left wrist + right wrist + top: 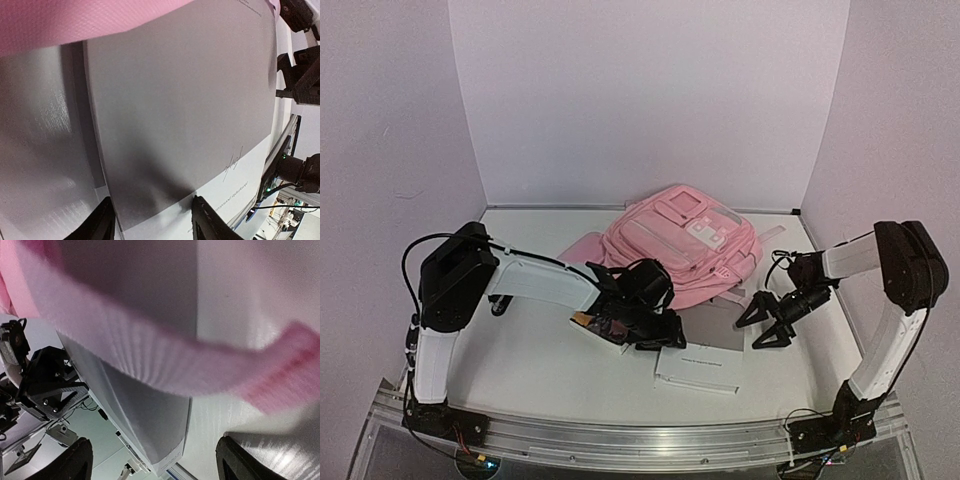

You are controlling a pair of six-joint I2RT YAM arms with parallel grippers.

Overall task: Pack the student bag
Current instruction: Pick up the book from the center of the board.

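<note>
Centre frame, pink student bag (682, 243) — soft, floppy; I'd pinch its strap (150, 360). Both released: left gripper (155, 222), right gripper (157, 460).

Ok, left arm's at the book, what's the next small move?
Probably ease the left gripper down and close on the book's edge. Its jaws stand open with that edge seemingly between them, holding nothing, and the book lies flat beside the bag, not yet packed.
</note>
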